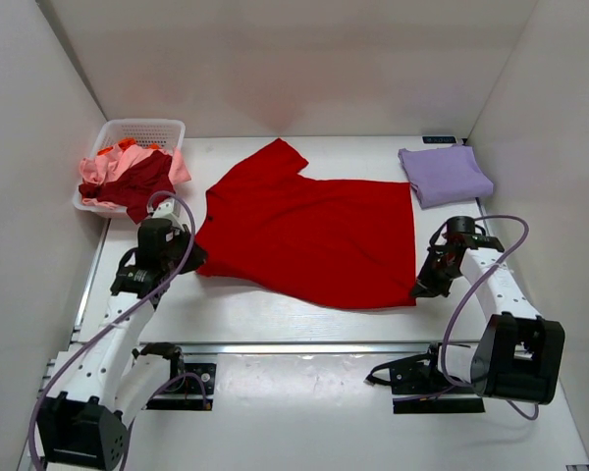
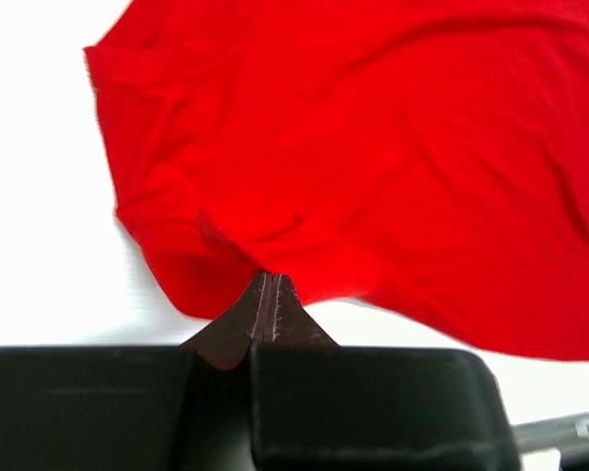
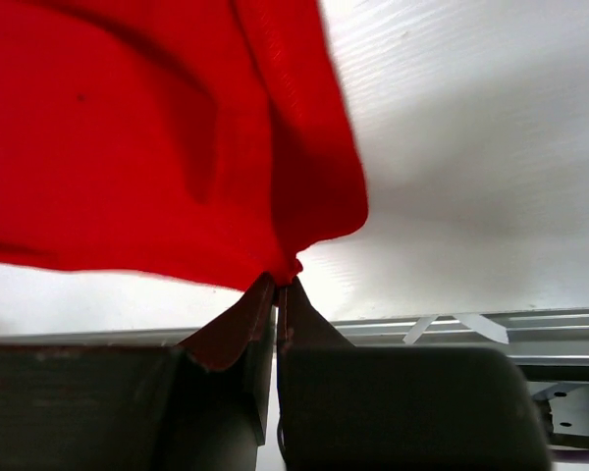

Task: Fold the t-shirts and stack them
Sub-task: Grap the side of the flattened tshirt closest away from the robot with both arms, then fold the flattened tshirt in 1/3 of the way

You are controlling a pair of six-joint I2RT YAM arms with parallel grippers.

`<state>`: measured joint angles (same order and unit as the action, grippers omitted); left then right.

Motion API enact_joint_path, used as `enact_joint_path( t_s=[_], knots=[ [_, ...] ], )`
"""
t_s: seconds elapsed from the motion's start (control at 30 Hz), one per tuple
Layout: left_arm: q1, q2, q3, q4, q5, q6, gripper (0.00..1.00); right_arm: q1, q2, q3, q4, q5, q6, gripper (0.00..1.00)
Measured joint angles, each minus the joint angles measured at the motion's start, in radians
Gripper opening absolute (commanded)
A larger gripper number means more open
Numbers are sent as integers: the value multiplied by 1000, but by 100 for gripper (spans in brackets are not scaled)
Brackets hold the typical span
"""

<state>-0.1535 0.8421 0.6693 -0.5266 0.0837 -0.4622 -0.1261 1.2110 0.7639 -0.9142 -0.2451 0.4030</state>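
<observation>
A bright red t-shirt (image 1: 309, 231) lies spread across the middle of the table. My left gripper (image 1: 188, 257) is shut on its near left edge (image 2: 265, 250). My right gripper (image 1: 419, 287) is shut on its near right corner (image 3: 290, 257), which hangs up from the fingertips. A folded lavender-purple t-shirt (image 1: 445, 175) lies at the back right. Pink, orange and dark red t-shirts (image 1: 130, 177) are heaped in and over a white basket at the back left.
The white basket (image 1: 167, 128) stands against the left wall at the back. White walls close in the table on the left, right and back. A metal rail (image 1: 304, 347) runs along the table's near edge.
</observation>
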Motion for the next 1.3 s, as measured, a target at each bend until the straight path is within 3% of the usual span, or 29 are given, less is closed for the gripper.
enact_joint_path(
  t_s=[0.2, 0.7, 1.2, 1.23, 1.3],
  knots=[
    [3, 129, 72, 36, -7, 9, 0, -44, 24, 37, 5, 11, -8, 0],
    [13, 482, 322, 148, -19, 24, 0, -39, 264, 187, 69, -2, -11, 0],
    [24, 695, 473, 192, -26, 24, 0, -40, 451, 344, 108, -42, -15, 0],
    [25, 702, 480, 193, -26, 24, 0, -40, 459, 346, 114, -44, -15, 0],
    [29, 722, 502, 196, -29, 24, 14, -43, 472, 347, 120, -54, -15, 4]
  ],
)
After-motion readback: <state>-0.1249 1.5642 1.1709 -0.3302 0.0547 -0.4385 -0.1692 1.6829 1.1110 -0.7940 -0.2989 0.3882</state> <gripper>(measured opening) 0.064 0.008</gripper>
